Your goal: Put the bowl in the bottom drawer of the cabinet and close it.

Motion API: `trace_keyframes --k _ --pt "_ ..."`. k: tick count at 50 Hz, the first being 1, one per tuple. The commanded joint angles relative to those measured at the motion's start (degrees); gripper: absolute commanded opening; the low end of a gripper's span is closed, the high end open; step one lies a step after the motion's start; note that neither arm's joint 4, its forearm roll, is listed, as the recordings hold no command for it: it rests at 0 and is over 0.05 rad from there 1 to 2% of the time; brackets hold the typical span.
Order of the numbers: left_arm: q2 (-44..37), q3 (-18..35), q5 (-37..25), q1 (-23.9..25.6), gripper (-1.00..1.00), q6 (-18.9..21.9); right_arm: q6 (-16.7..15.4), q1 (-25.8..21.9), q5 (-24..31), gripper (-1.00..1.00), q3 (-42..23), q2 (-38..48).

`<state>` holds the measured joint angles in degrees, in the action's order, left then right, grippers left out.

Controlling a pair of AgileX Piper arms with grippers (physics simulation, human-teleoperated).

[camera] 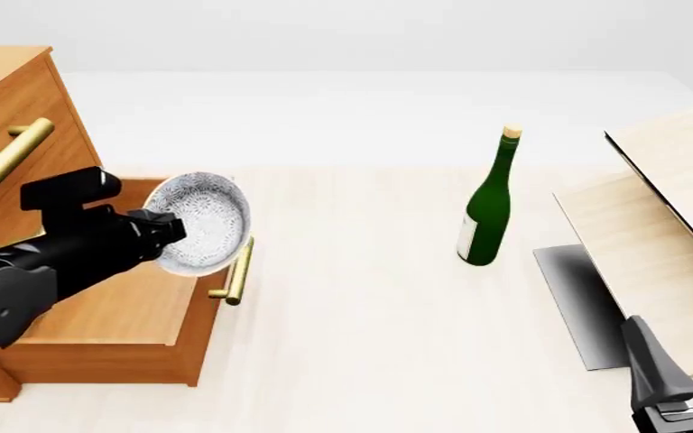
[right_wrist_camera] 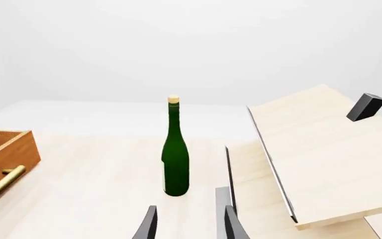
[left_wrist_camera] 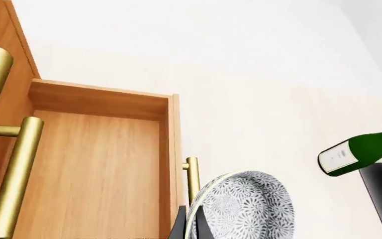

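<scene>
The speckled white-grey bowl (camera: pixel 206 223) (left_wrist_camera: pixel 247 208) is tilted on edge, with my left gripper (camera: pixel 169 228) (left_wrist_camera: pixel 191 226) shut on its rim. It hangs over the front edge of the bottom drawer (camera: pixel 136 307) (left_wrist_camera: pixel 91 164), which stands pulled out of the orange-brown cabinet (camera: pixel 15 135), its inside bare. The drawer's brass handle (camera: pixel 238 271) (left_wrist_camera: pixel 192 179) is just below the bowl. My right gripper (camera: pixel 688 356) (right_wrist_camera: pixel 187 224) is open near the front right of the table, holding nothing.
A green wine bottle (camera: pixel 487 206) (right_wrist_camera: pixel 175 154) stands upright mid-table, right of the drawer. Pale wooden boards (camera: pixel 666 207) (right_wrist_camera: pixel 324 159) lean over a dark plate (camera: pixel 581 302) at the right. The upper drawers' brass handles (left_wrist_camera: pixel 17 172) (camera: pixel 7 153) stick out above the open drawer.
</scene>
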<state>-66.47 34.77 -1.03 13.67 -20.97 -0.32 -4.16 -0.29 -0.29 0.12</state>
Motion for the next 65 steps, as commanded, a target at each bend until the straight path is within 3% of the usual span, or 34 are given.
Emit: trace_keyframes --k 1,31,65 --pt "4.47 -0.48 -1.86 -2.73 -1.00 -0.60 0.00 0.02 0.01 1.00 0.03 -0.05" --pt "7.64 -4.95 -0.88 -10.76 -1.00 -2.71 0.00 0.01 0.01 1.00 0.03 -0.05" --pt "-0.27 -4.91 3.83 -17.58 -1.00 -1.72 0.01 0.02 0.01 1.00 0.03 -0.05"
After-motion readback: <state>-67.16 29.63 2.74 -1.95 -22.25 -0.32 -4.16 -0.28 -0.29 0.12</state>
